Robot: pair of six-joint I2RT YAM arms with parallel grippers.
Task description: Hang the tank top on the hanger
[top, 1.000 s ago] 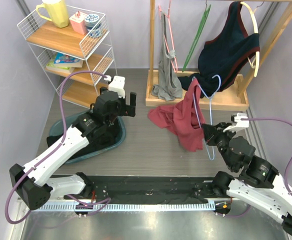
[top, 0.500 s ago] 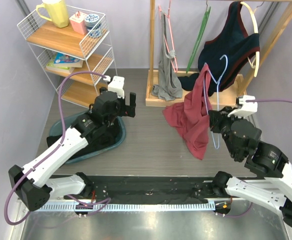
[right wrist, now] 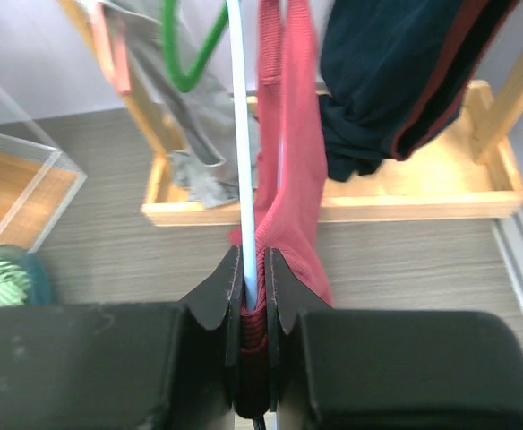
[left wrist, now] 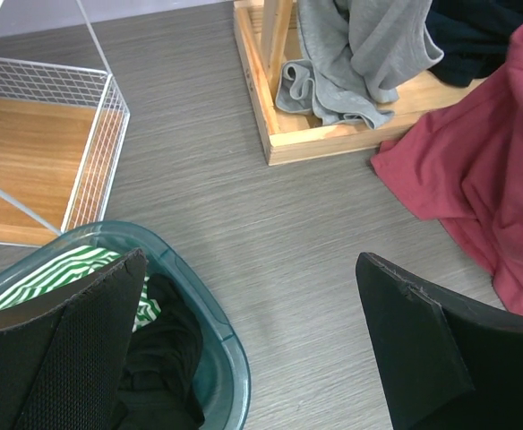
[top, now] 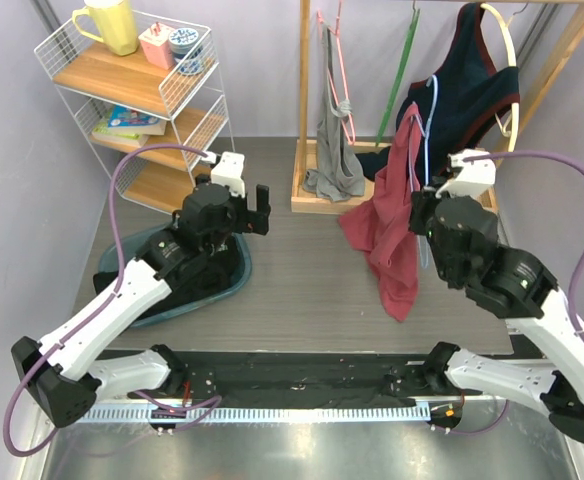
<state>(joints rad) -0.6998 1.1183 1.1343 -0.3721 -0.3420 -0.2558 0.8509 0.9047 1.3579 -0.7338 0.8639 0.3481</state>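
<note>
Right gripper was closed tight, its jaws pinching the thin light-blue hanger together with a fold of the maroon tank top. It held both raised in front of the wooden rack. Left gripper stood spread wide and held nothing, hovering near the right edge of the teal basin.

A grey wood-grain table carried everything. At its far side stood the rack, a wooden frame on a tray-like base, and to the left of that a white wire shelf unit with wooden boards. The tank top hung in a long drape from the hanger, between the rack's base and the right arm. Its upper part lay against the wire and its lower end trailed toward the table. Whether the lowest folds touched the surface could not be told. Behind it, a navy garment with red trim hung on the rack's right side. The basin sat at the left, beneath the left arm, holding black cloth and a green-striped piece. A grey garment drooped onto the rack's base at its left end. From above, the hanger rose with its hook close to the navy garment. A green hanger and a pink hanger hung from the rack. A yellow mug stood on the top shelf.
</note>
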